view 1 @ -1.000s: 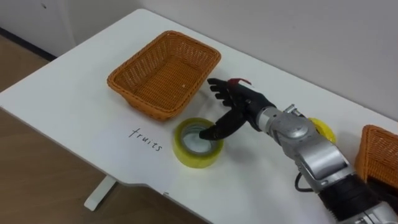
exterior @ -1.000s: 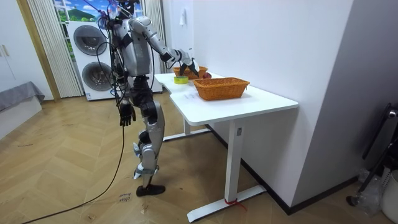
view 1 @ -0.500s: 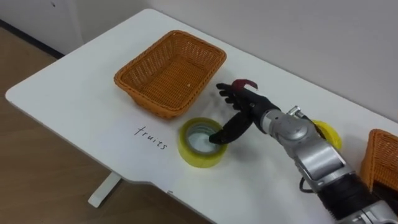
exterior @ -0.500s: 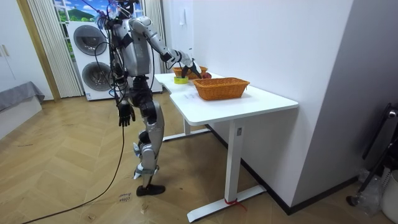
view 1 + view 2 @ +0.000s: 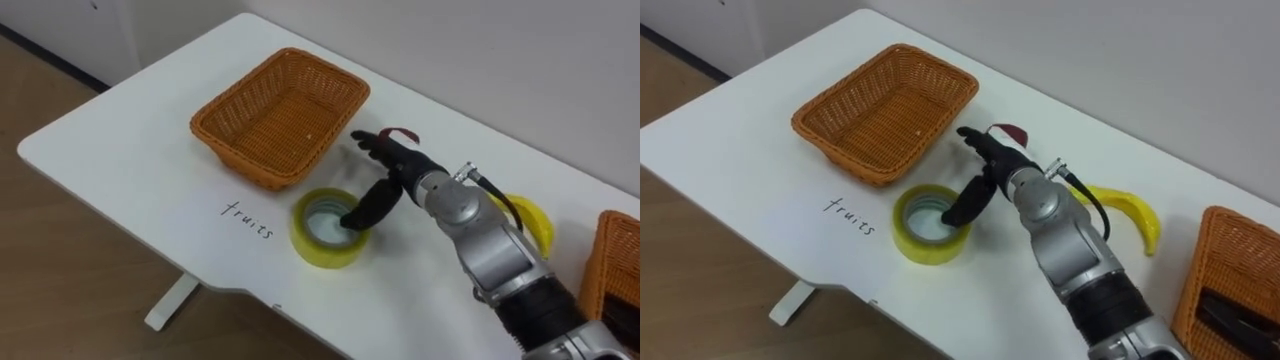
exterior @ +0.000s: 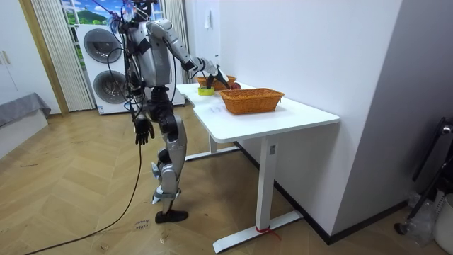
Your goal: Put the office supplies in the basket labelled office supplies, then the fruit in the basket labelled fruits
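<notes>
In the left eye view, the right hand (image 5: 392,168) is hovering over the round yellow tape roll (image 5: 327,229) near the desk's (image 5: 130,170) front edge, with its fingers spread straight and its thumb dipping into the roll's hollow. In the room view, the robot is standing at the desk's long front side, its left hand (image 6: 144,130) hanging at its side. In the right eye view, the woven wicker basket (image 5: 883,112) is sitting just beyond the roll, and a curved banana (image 5: 1127,212) is lying behind the forearm.
</notes>
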